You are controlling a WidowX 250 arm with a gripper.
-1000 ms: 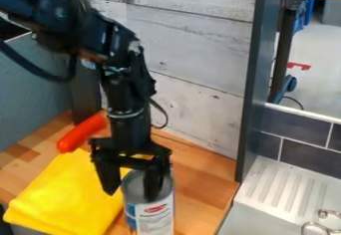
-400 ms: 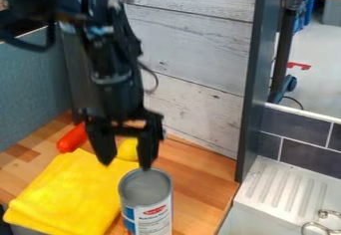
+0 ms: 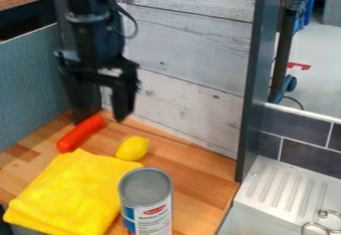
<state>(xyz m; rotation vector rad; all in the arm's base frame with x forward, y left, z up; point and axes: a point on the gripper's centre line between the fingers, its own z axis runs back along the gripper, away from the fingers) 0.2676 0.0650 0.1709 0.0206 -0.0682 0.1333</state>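
Wide-spread gripper (image 3: 102, 113) near a red-orange toy (image 3: 80, 133), perhaps a carrot.
Likely light, smooth, ready to roll; pinch across its middle.

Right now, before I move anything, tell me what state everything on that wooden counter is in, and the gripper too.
Gripper: open, empty, raised.
Long red thing: lying on its side.
Lemon: whole, lying on the wood.
Yellow cloth: folded.
Can: upright; I can't tell whether its top is sealed.
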